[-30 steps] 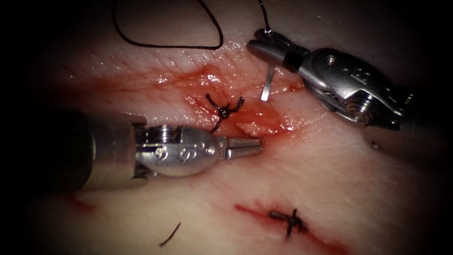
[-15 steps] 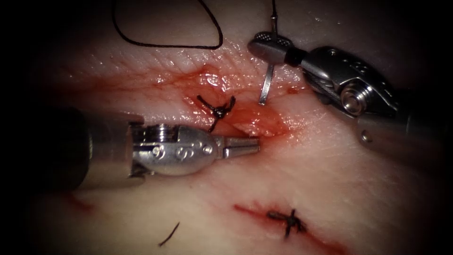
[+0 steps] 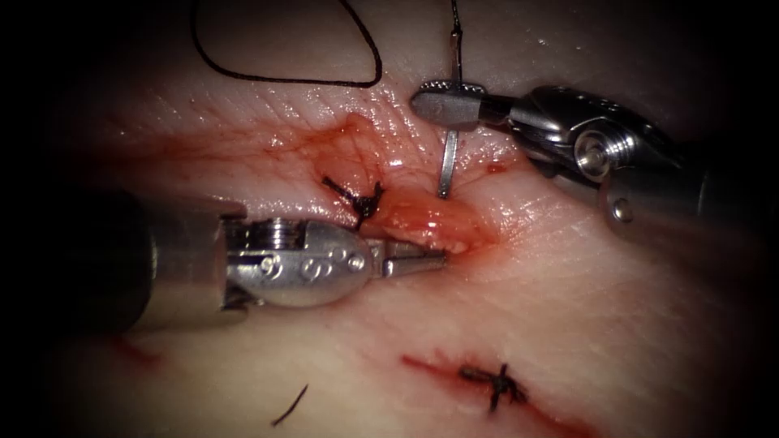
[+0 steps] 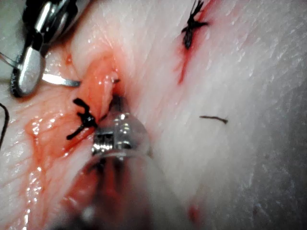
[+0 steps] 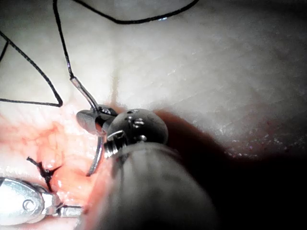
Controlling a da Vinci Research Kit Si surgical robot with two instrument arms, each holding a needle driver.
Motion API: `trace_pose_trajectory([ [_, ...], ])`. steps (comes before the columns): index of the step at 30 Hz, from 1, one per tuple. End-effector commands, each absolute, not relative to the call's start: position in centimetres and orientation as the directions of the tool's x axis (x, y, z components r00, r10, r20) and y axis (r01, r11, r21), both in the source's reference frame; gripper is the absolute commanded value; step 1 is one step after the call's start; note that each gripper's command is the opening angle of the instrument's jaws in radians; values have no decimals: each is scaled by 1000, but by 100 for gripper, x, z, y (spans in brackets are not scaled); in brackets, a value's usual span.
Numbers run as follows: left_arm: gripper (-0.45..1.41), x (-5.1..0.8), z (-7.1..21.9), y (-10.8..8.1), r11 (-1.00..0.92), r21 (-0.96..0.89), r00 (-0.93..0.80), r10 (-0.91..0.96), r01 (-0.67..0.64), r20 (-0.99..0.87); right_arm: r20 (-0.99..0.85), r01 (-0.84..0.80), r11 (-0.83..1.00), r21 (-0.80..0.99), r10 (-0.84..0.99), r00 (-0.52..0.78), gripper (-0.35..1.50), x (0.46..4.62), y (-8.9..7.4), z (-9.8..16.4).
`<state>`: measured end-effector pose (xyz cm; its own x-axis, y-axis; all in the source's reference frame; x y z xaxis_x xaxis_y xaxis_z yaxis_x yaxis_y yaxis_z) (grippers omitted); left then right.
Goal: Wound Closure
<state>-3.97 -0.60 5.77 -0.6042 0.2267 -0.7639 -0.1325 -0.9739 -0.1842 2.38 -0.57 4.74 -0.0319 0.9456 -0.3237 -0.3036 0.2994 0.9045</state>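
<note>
Right tool (image 3: 442,105) clenched on needle (image 3: 446,165) near its thread end; left tool (image 3: 415,259) closed, empty, at the cut (image 3: 430,219).

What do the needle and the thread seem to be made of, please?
The needle, held near its thread end by the right tool, looks like polished steel: silvery, smooth, glinting. The thread looks like matte black fibre, possibly braided: it lies in a limp loop on the tissue without shine.

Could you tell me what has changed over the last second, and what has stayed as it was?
The right tool, holding the needle near its thread end, swung left and lower, driving it further through the cut's far edge. The left tool stayed shut at the near edge; the upper knot shifted with the tissue, the lower knot unchanged.
</note>
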Motion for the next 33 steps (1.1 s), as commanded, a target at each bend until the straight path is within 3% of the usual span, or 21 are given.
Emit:
trace_pose_trajectory([
  [1, -45, -403, 582, -60, -974, -184, -603, 226, -132, -765, -313, -296, 291, 910, 949, -27, -35, 246, -59, 476],
  [17, -45, -401, 583, -59, -974, -184, -603, 225, -130, -765, -209, -234, 199, 952, 978, -17, -35, 253, -87, 459],
  [21, -45, -401, 583, -59, -974, -184, -603, 226, -131, -765, -224, -225, 200, 954, 971, -86, -32, 251, -77, 460],
  [23, -45, -401, 582, -59, -974, -185, -603, 226, -131, -765, -297, -242, 258, 935, 944, -145, 76, 248, -64, 462],
  [25, -45, -401, 582, -59, -974, -185, -603, 226, -131, -765, -371, -265, 320, 910, 914, -167, 116, 244, -54, 465],
  [26, -45, -401, 582, -59, -974, -185, -603, 226, -131, -765, -398, -273, 344, 898, 900, -176, 128, 242, -48, 467],
  [33, -45, -402, 582, -60, -974, -185, -603, 226, -131, -765, -614, -355, 546, 759, 781, -111, 131, 236, -29, 469],
])
